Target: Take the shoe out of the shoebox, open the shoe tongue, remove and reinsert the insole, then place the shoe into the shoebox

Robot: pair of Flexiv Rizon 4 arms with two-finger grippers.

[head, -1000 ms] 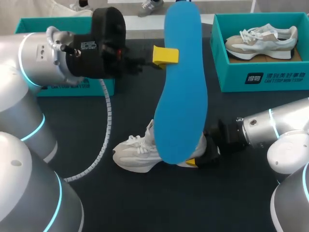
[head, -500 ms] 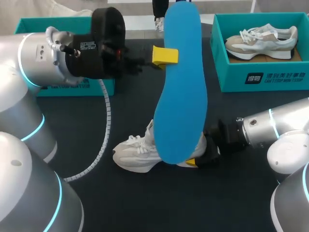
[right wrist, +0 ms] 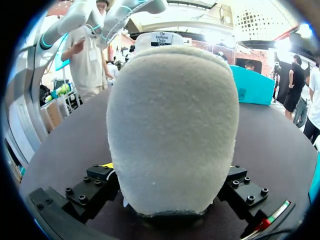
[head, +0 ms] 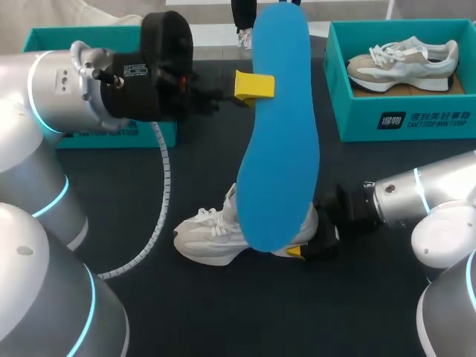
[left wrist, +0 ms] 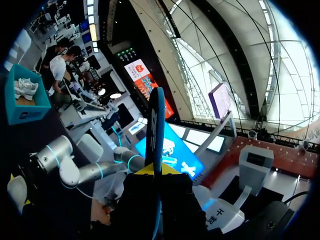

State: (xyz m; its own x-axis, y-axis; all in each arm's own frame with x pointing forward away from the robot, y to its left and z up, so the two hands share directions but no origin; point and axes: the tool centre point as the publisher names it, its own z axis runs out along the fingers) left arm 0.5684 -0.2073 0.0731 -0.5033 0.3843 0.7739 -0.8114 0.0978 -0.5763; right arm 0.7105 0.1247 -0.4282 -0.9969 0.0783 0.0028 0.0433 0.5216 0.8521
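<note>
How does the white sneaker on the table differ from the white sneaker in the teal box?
The white sneaker on the table has its heel clamped in the right gripper; the boxed white sneaker is untouched. The table sneaker is half hidden behind the blue insole; the boxed one shows fully. Both are pale lace-ups.

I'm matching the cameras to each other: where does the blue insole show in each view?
Head view: insole upright mid-picture, held by the left gripper, its lower end overlapping the shoe.
Left wrist view: insole edge-on, rising from that gripper.
Right wrist view: not in it.
Shared landmark: the shoe, which fills the right wrist view.
</note>
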